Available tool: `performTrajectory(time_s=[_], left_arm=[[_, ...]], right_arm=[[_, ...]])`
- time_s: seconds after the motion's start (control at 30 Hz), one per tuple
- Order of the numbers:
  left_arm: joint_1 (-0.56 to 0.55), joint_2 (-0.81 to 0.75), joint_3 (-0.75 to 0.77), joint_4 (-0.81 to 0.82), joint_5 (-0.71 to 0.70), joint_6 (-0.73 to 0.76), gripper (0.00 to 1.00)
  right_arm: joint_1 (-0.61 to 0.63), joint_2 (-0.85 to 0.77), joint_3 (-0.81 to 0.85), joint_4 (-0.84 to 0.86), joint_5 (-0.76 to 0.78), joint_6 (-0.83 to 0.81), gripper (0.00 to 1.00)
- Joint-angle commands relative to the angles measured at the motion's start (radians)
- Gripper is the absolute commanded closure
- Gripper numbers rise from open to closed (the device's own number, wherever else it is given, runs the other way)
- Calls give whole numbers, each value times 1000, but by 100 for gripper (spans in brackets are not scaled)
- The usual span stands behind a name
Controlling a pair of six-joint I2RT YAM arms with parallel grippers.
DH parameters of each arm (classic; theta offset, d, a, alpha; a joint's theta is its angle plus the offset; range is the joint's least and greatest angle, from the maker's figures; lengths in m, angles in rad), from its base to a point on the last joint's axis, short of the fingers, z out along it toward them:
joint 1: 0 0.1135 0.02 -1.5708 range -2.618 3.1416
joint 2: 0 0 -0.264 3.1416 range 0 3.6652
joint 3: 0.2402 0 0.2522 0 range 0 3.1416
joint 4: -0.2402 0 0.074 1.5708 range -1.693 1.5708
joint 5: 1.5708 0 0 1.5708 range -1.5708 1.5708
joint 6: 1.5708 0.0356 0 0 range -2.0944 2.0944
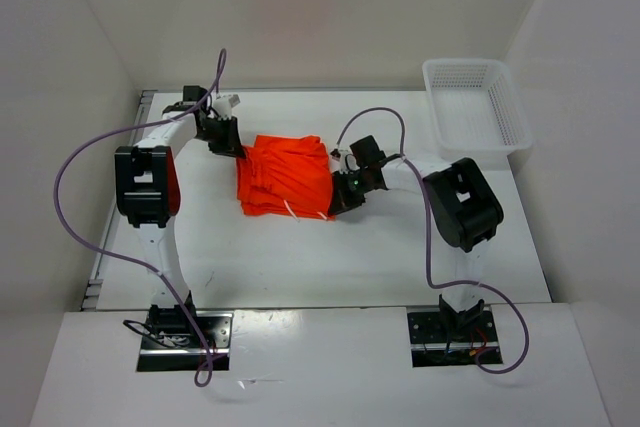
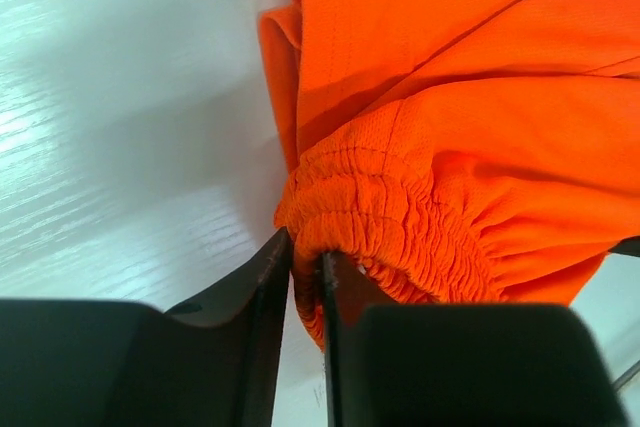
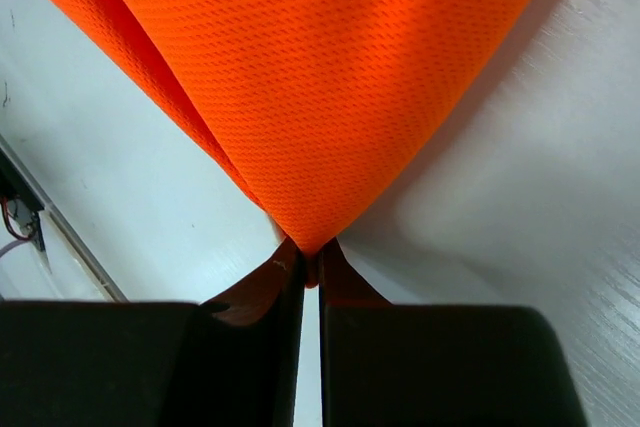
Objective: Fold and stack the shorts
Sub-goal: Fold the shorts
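Note:
The bright orange shorts (image 1: 285,175) lie bunched in the middle of the white table, a thin white drawstring trailing at their near edge. My left gripper (image 1: 232,144) is at their far left corner, shut on the gathered elastic waistband (image 2: 380,217), which bulges between the two dark fingers. My right gripper (image 1: 338,197) is at the shorts' near right corner, shut on a point of mesh fabric (image 3: 320,127) that rises taut from the fingertips. In the right wrist view the cloth fans out upward and hides what lies beyond it.
A white plastic mesh basket (image 1: 475,105) stands at the back right corner of the table. White walls close in the table on the left, back and right. Purple cables loop from both arms. Bare white tabletop (image 1: 330,257) lies in front of the shorts.

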Motion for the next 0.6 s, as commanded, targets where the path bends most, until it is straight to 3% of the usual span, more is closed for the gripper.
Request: performTrajectory(time_s=[0.0,0.03,0.2,0.43,0.57], left_arm=[[18,-4,8,50,58,7,74],[18,-4,8,39,58,7,71],[0,-15,-1,18,110,7,39],[11,-114,8,-30,75,7,27],[20,-240,19,-59,-11,7,21]], right_arm=[[-10,-46,13,-48,-20,-87,90],[-10,-46,37,-59,-20,-88,84],[-10,-46,82,-88,-20,-146,51],[-10,-131,165,-187,6,-272,28],[-93,-190,259,-246,43,-281,11]])
